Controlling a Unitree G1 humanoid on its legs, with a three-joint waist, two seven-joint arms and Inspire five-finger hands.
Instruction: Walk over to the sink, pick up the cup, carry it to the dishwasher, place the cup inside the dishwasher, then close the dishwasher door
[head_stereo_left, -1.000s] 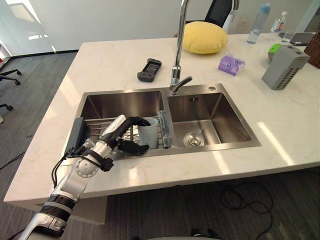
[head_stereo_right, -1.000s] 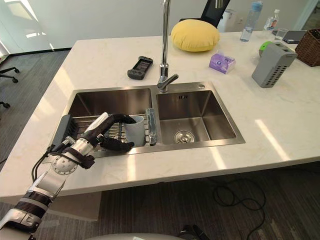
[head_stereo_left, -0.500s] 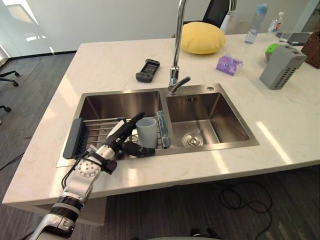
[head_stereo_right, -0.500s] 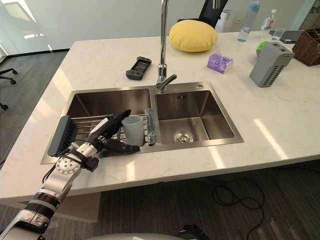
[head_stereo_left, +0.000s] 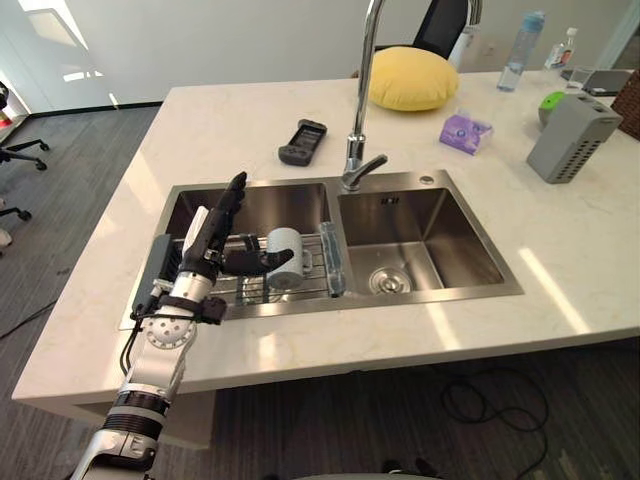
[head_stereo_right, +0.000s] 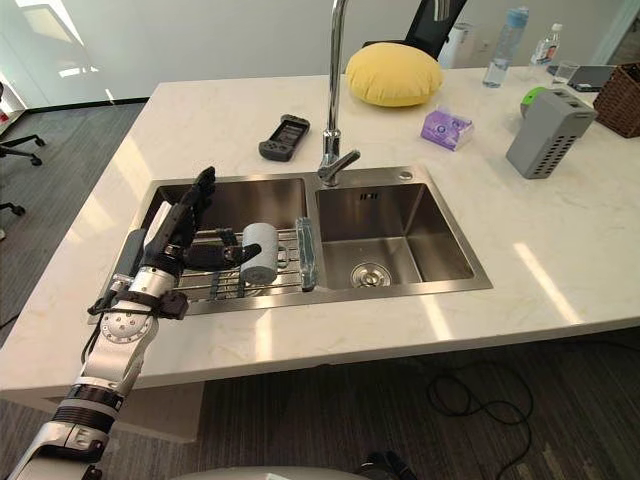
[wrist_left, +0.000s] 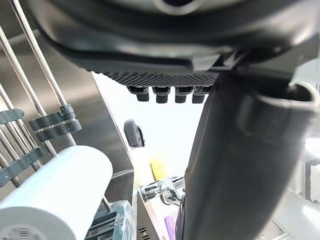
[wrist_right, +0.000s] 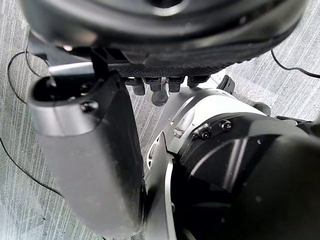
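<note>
Left eye view: a pale, smooth, cylindrical cup (head_stereo_left: 285, 256) lies sideways on the wire rack (head_stereo_left: 236, 290) across the steel sink (head_stereo_left: 452, 232); the left robot hand (head_stereo_left: 206, 240) is spread wide beside it, above the marbled stone table (head_stereo_left: 200, 130).

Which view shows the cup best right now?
Left eye view: the whole cup lies on its side on the sink rack, by the left hand. Right eye view shows the same; left wrist view catches just part of it, close up.
</note>
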